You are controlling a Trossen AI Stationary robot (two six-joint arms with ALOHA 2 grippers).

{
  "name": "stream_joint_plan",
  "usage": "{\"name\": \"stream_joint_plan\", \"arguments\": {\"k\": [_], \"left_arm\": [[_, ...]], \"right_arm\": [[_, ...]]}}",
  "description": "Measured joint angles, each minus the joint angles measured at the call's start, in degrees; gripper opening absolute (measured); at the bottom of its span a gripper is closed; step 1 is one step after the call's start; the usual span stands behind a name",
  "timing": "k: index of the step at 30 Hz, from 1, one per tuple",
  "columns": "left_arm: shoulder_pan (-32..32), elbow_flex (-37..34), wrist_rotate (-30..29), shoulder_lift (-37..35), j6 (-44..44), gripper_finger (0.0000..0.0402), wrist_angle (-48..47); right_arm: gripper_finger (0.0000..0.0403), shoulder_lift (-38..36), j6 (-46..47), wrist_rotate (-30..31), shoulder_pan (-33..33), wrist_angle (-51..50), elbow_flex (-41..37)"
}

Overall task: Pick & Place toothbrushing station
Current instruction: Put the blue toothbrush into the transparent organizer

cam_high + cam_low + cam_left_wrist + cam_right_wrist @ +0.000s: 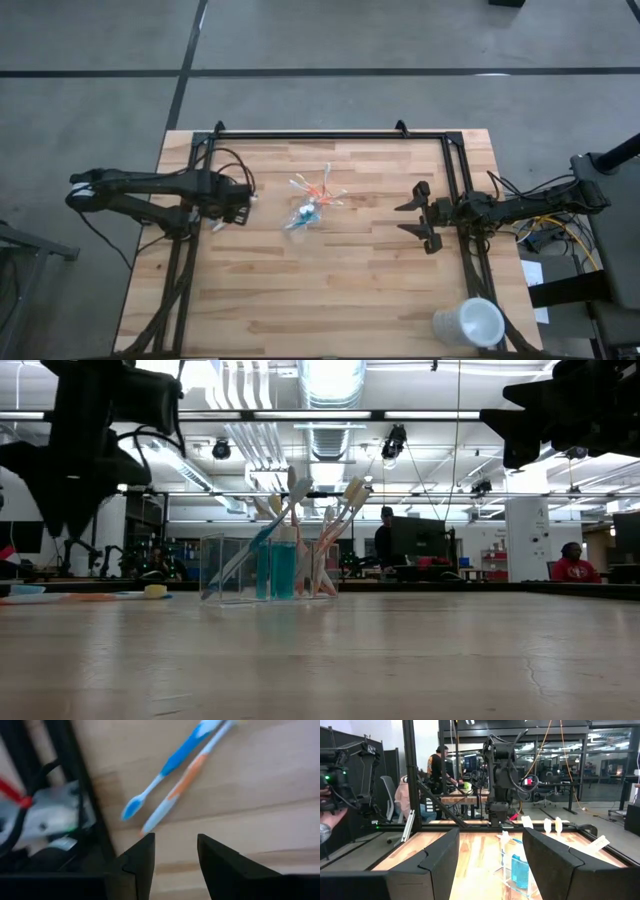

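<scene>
The toothbrushing station (310,205) stands on its base at the middle of the wooden table. It is a small clear plastic cup (240,570) holding several toothbrushes (290,510) that lean outward, and a small blue tube (282,570). My left gripper (242,208) is open and empty to the station's left. Its wrist view (175,845) shows a blue-handled brush (175,757) and an orange-handled brush (187,777) over the wood. My right gripper (413,218) is half open and empty to the station's right, level, facing the station (517,865).
A larger opaque white cup (470,322) lies near the table's near right corner. A black metal frame (330,135) runs along the far edge and down both sides. Bare wood lies between the station and each gripper. People show in the room beyond the table (437,765).
</scene>
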State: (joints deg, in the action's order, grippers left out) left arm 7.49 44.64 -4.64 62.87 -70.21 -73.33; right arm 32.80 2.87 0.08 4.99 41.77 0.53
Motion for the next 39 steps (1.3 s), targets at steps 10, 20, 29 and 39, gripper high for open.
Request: {"name": "stream_joint_plan", "arguments": {"k": [10, 20, 29, 39], "left_arm": [[-0.03, -3.76, 0.61, 0.00, 6.52, 0.0151, -1.58], [0.04, -8.84, -0.80, 1.50, 24.20, 0.0147, 7.78], [0.04, -11.88, -1.26, 1.55, 30.42, 0.0147, 10.36], [0.43, -12.01, -8.30, 1.53, 33.60, 0.0130, 10.44]], "right_arm": [[0.0215, 0.00, 0.08, 0.00, 0.00, 0.01, -0.02], [0.0215, 0.04, 0.03, 0.00, 0.00, -0.01, -0.02], [0.0215, 0.04, 0.02, -0.01, 0.00, -0.01, -0.02], [0.0215, 0.02, 0.01, 0.01, 0.00, -0.01, -0.02]]}}
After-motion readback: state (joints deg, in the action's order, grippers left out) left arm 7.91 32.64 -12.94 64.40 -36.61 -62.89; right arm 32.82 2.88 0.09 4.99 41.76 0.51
